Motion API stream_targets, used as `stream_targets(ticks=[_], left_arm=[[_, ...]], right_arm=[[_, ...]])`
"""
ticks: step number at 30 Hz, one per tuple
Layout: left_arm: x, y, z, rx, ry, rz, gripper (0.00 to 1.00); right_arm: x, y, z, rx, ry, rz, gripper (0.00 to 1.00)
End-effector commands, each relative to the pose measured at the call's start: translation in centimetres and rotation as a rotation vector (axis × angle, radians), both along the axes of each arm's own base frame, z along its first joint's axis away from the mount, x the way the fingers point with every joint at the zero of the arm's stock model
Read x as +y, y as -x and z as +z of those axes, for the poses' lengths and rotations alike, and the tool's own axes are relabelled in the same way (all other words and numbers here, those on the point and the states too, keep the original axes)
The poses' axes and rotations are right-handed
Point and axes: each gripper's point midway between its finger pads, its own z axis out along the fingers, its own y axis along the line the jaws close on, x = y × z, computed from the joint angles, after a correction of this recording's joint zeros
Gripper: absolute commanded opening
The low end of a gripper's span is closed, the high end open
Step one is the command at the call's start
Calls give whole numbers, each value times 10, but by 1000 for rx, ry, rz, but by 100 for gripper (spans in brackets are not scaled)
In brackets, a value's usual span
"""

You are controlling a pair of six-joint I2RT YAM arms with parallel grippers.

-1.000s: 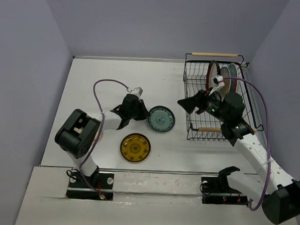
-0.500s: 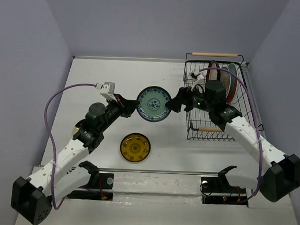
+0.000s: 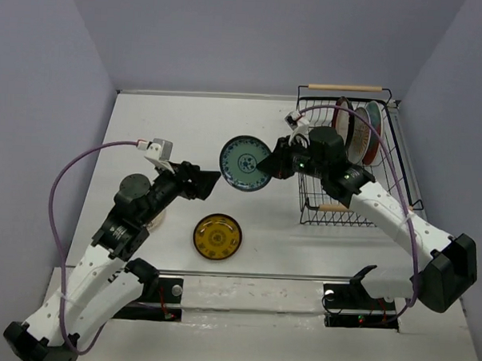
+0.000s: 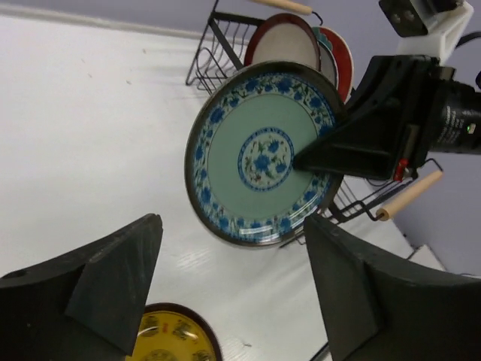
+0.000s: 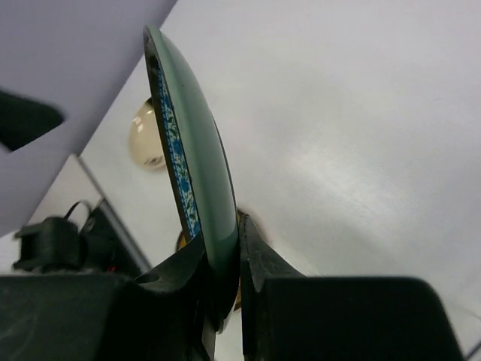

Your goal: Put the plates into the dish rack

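Note:
The small teal-blue plate [image 3: 243, 162] hangs tilted in the air left of the dish rack [image 3: 316, 201]. My right gripper [image 3: 267, 166] is shut on its right rim; in the right wrist view the plate's edge [image 5: 189, 169] sits pinched in that gripper [image 5: 229, 278]. My left gripper [image 3: 207, 179] is open, just left of and below the plate, not touching it. The left wrist view shows the plate's face [image 4: 259, 154] beyond that open gripper [image 4: 233, 286]. The amber-yellow plate [image 3: 217, 236] lies flat on the table. Three plates [image 3: 357, 130] stand in the rack.
A plain cream plate [image 5: 146, 135] lies on the table under my left arm, mostly hidden in the top view. The rack's near wooden handle [image 3: 336, 207] and far handle [image 3: 345, 87] stick out. The table's front edge [image 3: 245, 273] runs just below the amber plate.
My left gripper has let go of the teal-blue plate and drawn back to the left. My right gripper has shut on the plate's right rim. The plate stays up in the air.

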Motion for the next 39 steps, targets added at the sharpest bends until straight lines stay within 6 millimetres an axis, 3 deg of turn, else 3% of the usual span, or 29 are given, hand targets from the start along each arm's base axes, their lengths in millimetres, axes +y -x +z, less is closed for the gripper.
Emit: stream_targets(ticks=[1,2,3,4,6,9,11,12,15,20,26,33,39], left_arm=[[34,12,39,-152,-125,89,95],[45,12,31,-155,-145,141,95],[52,11,22,-150,-165,175,95],[57,11,13,-144,-176,198,97],[64,14,10,-140,-184,222,99],[62,17,18,-182,-164,203,99],[59,16,16,-177,-173,190,99],[57,16,13,-168,-181,178,99],[54,18,11,-161,-181,157,99],[56,22,17,-185,-163,161,99],[51,25,16,-183,-161,130,99],[50,23,13,-171,-168,127,99],[49,21,10,-162,-176,127,99]], right_arm=[[-55,-58,70,-245,96,-404,7],[-89,-79,73,-292,186,-583,7],[-108,-90,85,-319,218,-679,7],[-125,-100,78,-316,288,-756,7],[-171,-115,84,-346,409,-945,7],[-201,-130,78,-336,508,-1027,7],[-209,-136,76,-342,564,-1054,7],[-218,-144,66,-335,648,-1076,7],[-226,-159,50,-331,799,-1075,7],[-222,-180,24,-308,919,-1019,7],[-232,-205,-8,-257,1031,-1018,7],[-250,-222,-40,-177,1017,-1019,7],[-253,-229,-67,-110,959,-981,7]])
